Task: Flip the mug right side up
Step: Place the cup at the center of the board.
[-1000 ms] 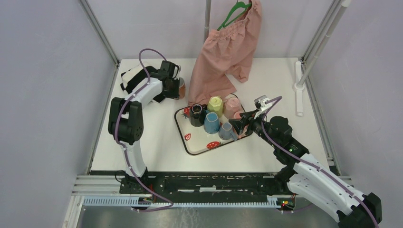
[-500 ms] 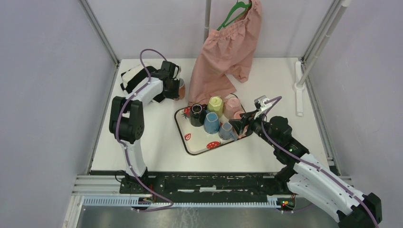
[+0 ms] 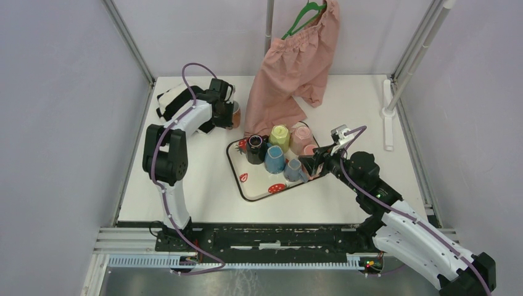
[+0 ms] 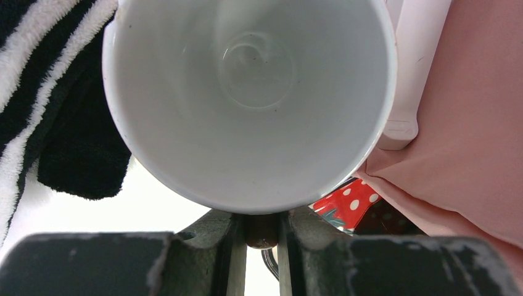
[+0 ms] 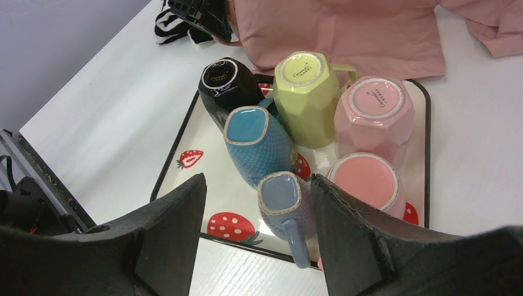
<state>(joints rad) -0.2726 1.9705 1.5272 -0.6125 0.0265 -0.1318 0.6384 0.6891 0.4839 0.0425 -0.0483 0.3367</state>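
My left gripper (image 3: 226, 113) is shut on the handle (image 4: 261, 229) of a brown mug (image 3: 235, 115) toward the table's back, left of centre. Its white inside (image 4: 250, 92) faces the left wrist camera. A strawberry tray (image 3: 237, 177) holds several upside-down mugs: black (image 5: 222, 83), yellow (image 5: 303, 86), pink (image 5: 373, 108), blue (image 5: 253, 142), a second pink (image 5: 365, 180) and a purple-blue one (image 5: 282, 200). Over the tray's near right corner my right gripper (image 3: 311, 163) stands open. The purple-blue mug lies between its fingers, close to the right finger (image 5: 351, 234), untouched.
Pink shorts (image 3: 296, 61) on a green hanger drape onto the table right behind the tray and beside the brown mug. A black-and-white striped cloth (image 3: 171, 102) lies under the left arm. A white post (image 3: 388, 108) stands at the right edge.
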